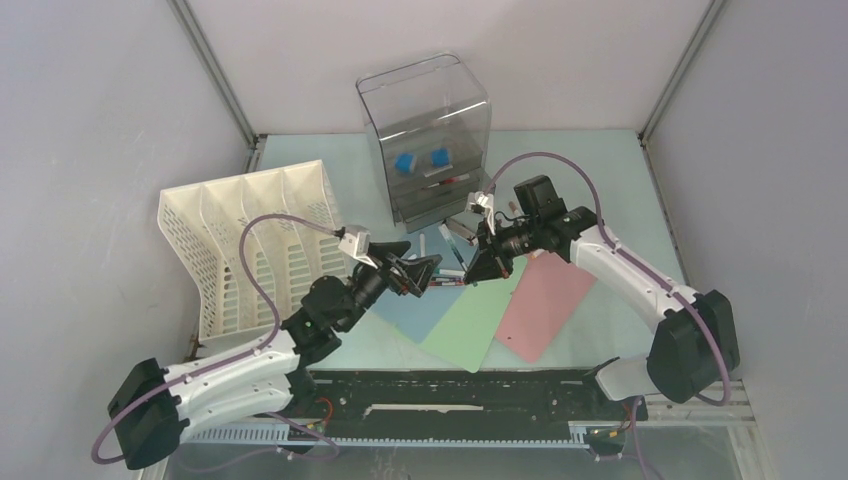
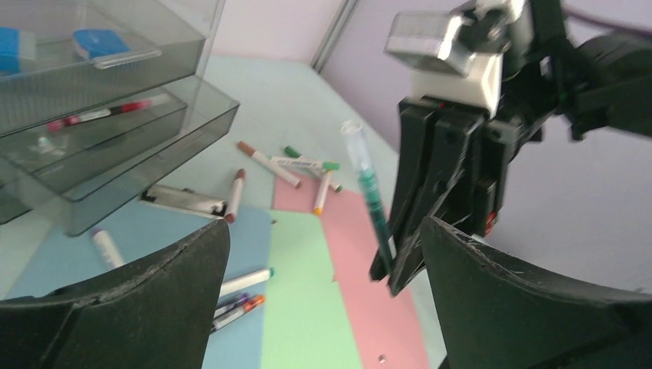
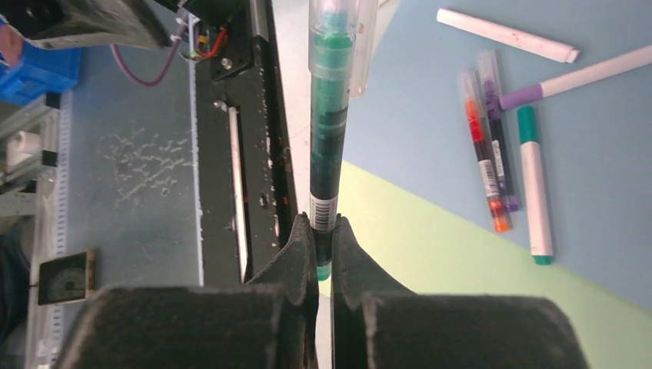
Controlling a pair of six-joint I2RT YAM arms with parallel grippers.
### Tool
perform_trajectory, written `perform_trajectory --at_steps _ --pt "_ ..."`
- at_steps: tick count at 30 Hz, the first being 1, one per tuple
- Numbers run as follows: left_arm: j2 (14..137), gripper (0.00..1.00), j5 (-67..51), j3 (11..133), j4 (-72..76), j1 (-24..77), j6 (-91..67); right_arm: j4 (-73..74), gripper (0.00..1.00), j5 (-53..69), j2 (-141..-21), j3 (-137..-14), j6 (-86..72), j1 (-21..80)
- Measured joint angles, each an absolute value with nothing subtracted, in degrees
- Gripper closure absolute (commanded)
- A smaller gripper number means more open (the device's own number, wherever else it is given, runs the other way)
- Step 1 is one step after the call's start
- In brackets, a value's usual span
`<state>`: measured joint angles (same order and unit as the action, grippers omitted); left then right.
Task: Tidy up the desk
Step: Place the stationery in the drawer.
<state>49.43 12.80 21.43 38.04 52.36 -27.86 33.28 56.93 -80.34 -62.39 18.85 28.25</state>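
The right arm's black two-finger gripper (image 3: 323, 231) pinches a translucent green-ink pen (image 3: 329, 115) by its end, likely bound for the clear plastic drawer box (image 1: 425, 100); the left gripper (image 2: 324, 231) gapes wide, empty.

Robot lab cell: mint desk (image 1: 600, 160), grey panel walls (image 1: 90, 100), alu posts (image 1: 215, 70).

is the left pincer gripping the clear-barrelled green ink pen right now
No, the left pincer stands open and empty, while the right pincer is shut on the clear-barrelled green ink pen.
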Motion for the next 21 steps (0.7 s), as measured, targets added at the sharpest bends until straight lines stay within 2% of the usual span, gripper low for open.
perform_trajectory --at_steps 13,21 --pt "47.75 0.0 14.06 23.05 18.7 52.1 -19.59 39.24 1.0 44.21 -76.88 -64.71 28.62 26.11" --pt "47.11 0.0 16.4 22.96 13.61 52.07 -18.81 42.7 1.0 31.51 -77.84 -72.82 35.88 26.41"
